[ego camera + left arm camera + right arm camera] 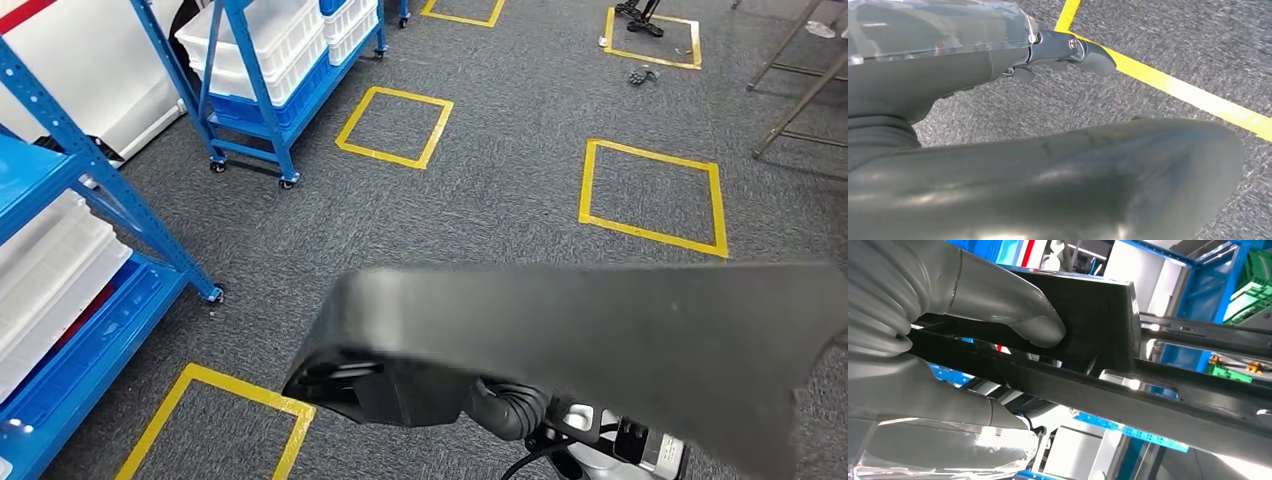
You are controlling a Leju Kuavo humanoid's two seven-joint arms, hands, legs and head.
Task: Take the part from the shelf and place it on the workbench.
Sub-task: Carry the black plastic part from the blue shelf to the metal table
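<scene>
Part is off the shelf by the look of it, so we'd call the pickup done. It's a big black panel carried low, with grey carpet past it, and the blue shelf sits off to its left. Our right hand is clamped on it, thumb pressed on the black edge. Left hand hangs over the carpet; can't tell its state. No workbench near the part, so placing is left.

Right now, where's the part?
Head view: the black part spans the lower right foreground above the grey carpet, off the blue shelf; the right hand grips it.
</scene>
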